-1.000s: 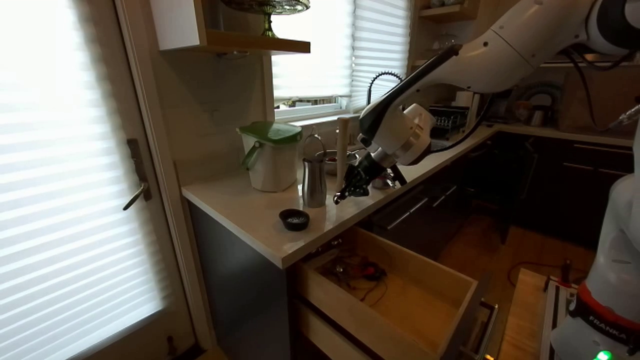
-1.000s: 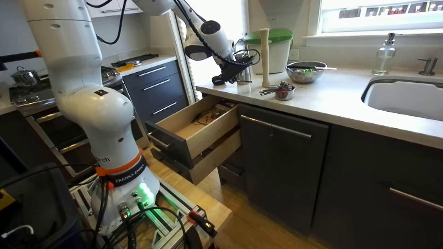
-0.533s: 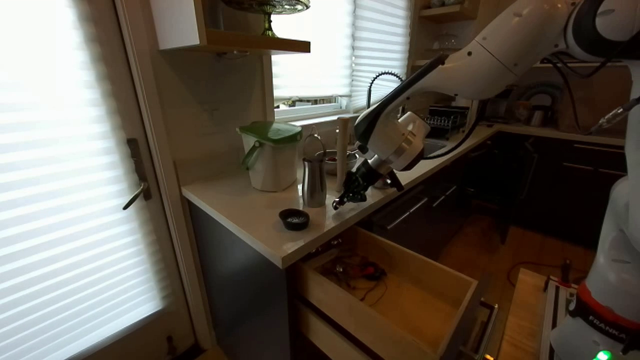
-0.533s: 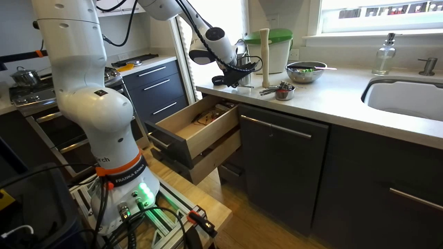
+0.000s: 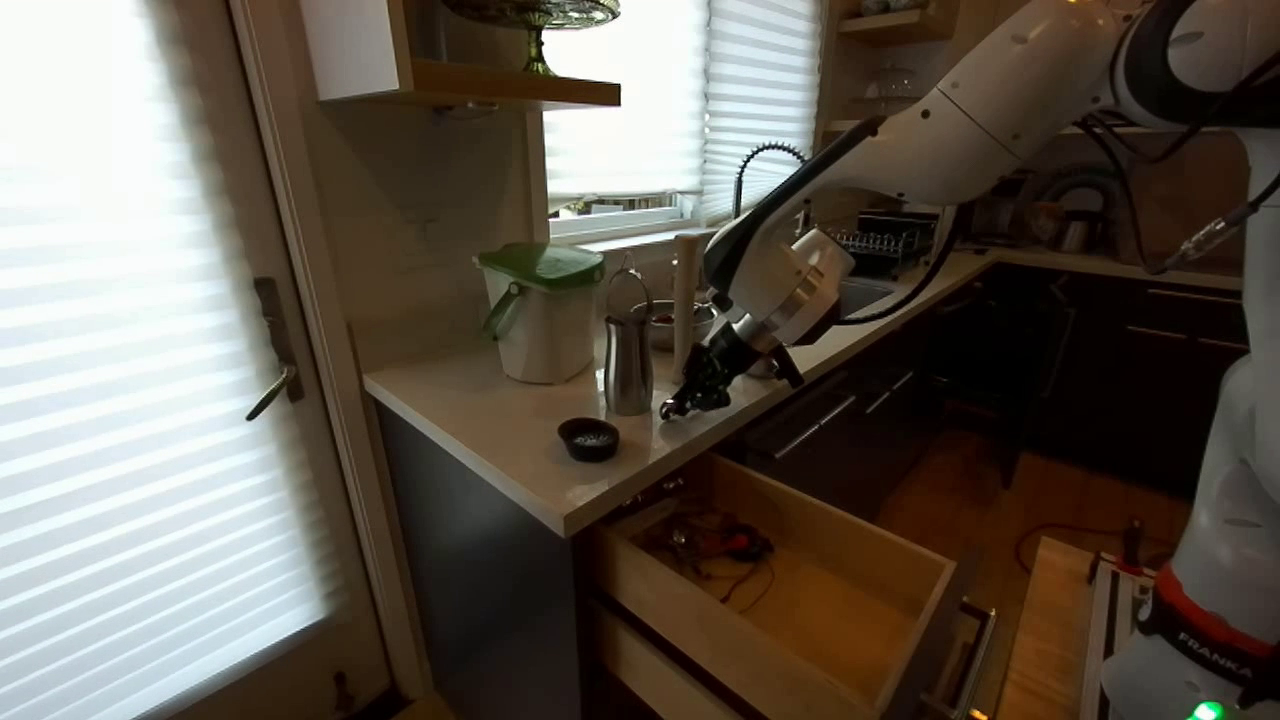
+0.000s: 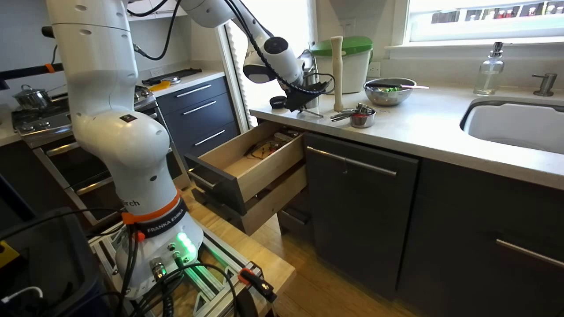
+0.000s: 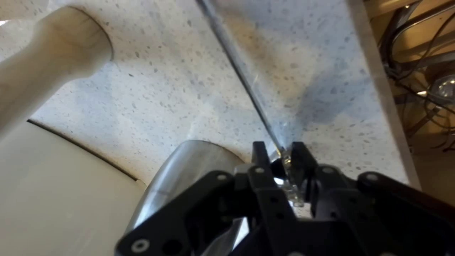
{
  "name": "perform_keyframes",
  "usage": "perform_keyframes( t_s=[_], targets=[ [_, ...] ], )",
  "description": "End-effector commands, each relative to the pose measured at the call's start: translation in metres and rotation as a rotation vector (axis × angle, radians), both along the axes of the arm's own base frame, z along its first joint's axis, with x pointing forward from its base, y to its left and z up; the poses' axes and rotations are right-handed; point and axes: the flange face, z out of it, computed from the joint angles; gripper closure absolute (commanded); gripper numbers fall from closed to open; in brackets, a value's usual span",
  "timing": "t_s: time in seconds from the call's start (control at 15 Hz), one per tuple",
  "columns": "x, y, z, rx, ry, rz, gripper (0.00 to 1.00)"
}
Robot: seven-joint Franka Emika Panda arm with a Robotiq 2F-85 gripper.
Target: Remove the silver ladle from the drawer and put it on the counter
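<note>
Between opening jaws: the silver ladle [image 7: 245, 81], gripped near its bowl [image 5: 668, 409], out of the drawer [image 6: 271, 171] and low over the pale, speckled counter [image 7: 156, 89], with its handle [image 6: 313, 113] slanting downwards. Cannot tell surely if already touching the counter. Probably near the end of the task, with only setting down and letting go remaining. For doing it well, lower the gripper [image 7: 280, 153] slowly, first feel support under handle and bowl, and only after that spread the jaws further, not widely. Mind the steel tumbler [image 7: 192, 163], just beside, and the upright wooden pestle [image 6: 337, 70]. Stay inward from the counter's edge, for fear of sliding back to the drawer. After release, rise straight upward.

Possible to read: "FRANKA EMIKA" on the black band [image 6: 164, 225] of the robot arm [image 6: 128, 145], and above it "arch", perhaps the tail of a longer word. On tumbler and pestle, no legible writing.
</note>
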Motion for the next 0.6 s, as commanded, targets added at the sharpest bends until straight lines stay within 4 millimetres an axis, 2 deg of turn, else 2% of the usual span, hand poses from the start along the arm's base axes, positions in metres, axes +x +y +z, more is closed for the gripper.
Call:
perform_keyframes(
  t_s=[0.0, 0.13, 0.33, 0.4, 0.53],
  targets=[
    [0.003, -0.001, -0.007, 0.015, 0.005, -0.005, 0.43],
    [0.003, -0.001, -0.007, 0.017, 0.004, -0.008, 0.27],
    [0.002, 0.002, 0.005, 0.023, -0.008, -0.016, 0.05],
    [-0.002, 0.004, 0.007, 0.026, 0.000, -0.024, 0.00],
    [-0.012, 0.006, 0.011, 0.036, 0.028, -0.043, 0.00]
  ],
)
